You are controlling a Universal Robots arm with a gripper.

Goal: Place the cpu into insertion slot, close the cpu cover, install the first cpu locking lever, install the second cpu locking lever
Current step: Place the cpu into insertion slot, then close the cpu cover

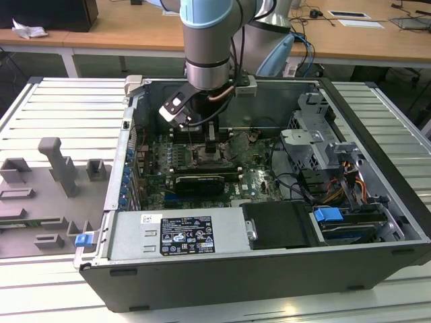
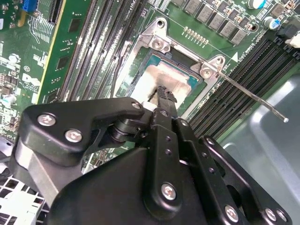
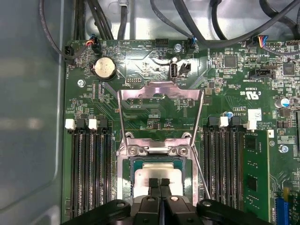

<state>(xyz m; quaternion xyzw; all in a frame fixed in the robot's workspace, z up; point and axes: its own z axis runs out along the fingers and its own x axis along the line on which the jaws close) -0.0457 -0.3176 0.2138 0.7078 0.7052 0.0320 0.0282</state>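
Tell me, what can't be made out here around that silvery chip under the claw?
- Near part of the cpu: covered by the gripper in both wrist views.
- Whether the shut fingertips touch the cpu: the contact point is hidden by the gripper's own body in both wrist views.
- The insertion slot in the exterior view: partly behind the arm, and too small for detail.

First wrist view: gripper (image 3: 159, 183) hides the near edge of the cpu (image 3: 154, 169) from me; the insertion slot's near part is hidden there too. Second wrist view: gripper body covers much of the cpu; I cannot judge their contact
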